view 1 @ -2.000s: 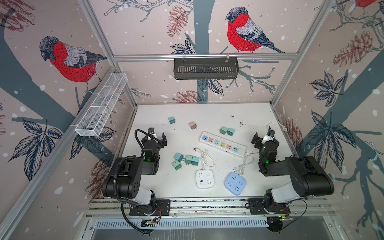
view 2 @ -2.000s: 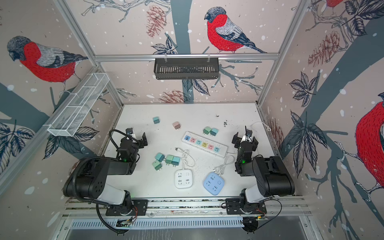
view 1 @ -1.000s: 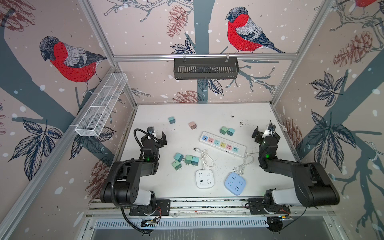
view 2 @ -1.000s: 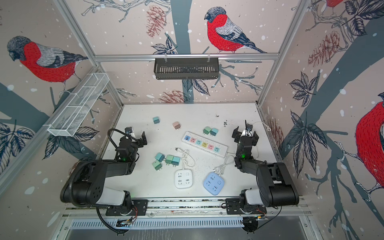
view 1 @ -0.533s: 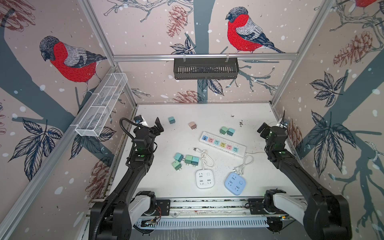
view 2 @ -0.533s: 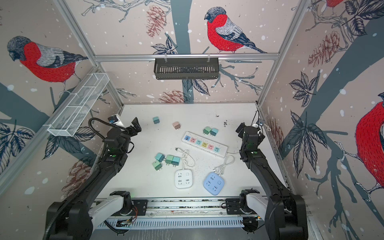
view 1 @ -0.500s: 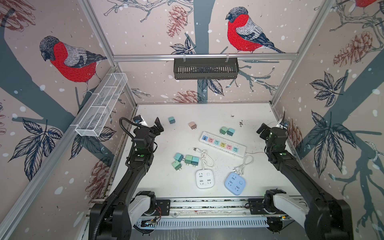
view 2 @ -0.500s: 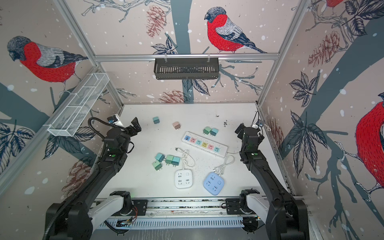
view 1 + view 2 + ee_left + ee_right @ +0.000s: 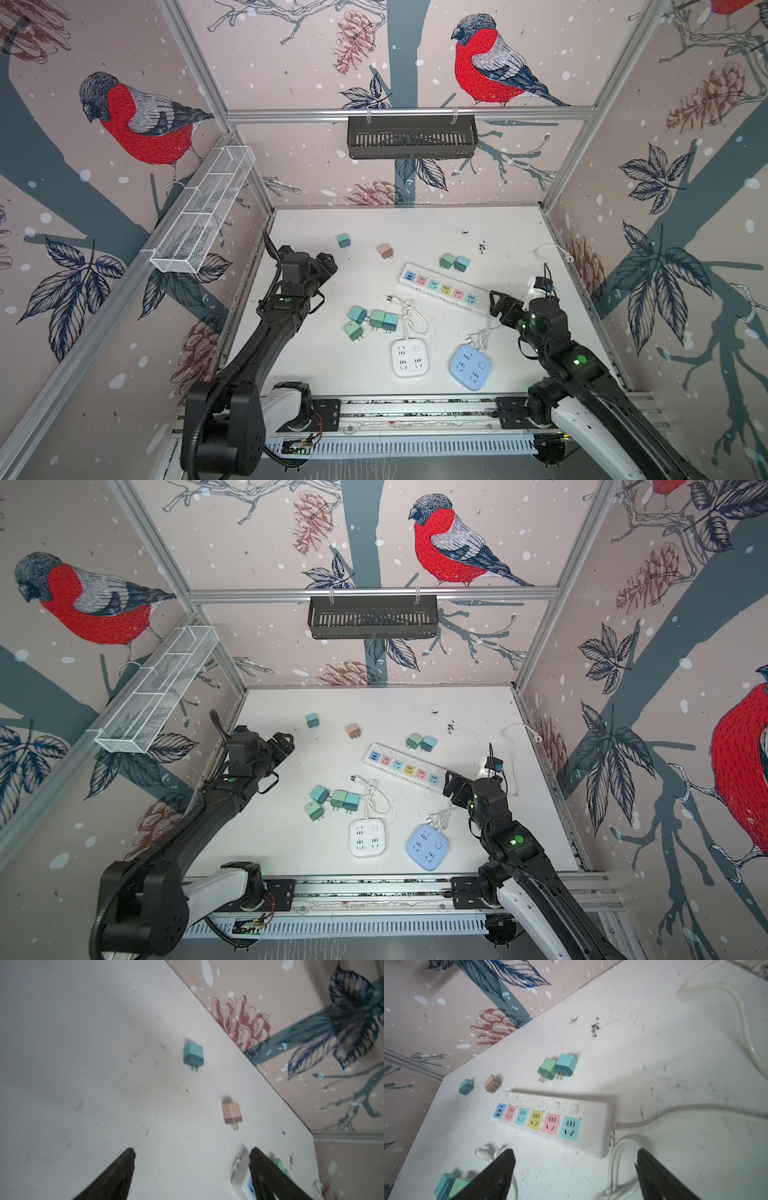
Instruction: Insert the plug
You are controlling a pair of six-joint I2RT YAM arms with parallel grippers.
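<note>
Midway across the table [image 9: 374, 220], the power strip [image 9: 444, 288] lies, sockets free; four plugs [image 9: 377, 319] cluster toward the front edge, a coiled cable [image 9: 411, 318] beside them. The left gripper [image 9: 191, 1149] and right gripper [image 9: 575, 1150] hover wide-jawed, empty.

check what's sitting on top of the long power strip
Nothing: in the right wrist view the power strip shows all its coloured sockets empty, nothing lying on it. In a top view the right gripper hides its cord end, which the wrist view shows bare.

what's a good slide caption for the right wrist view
Open right gripper facing the colourful power strip, all sockets empty, green plug and blue plug lying beyond it.
</note>
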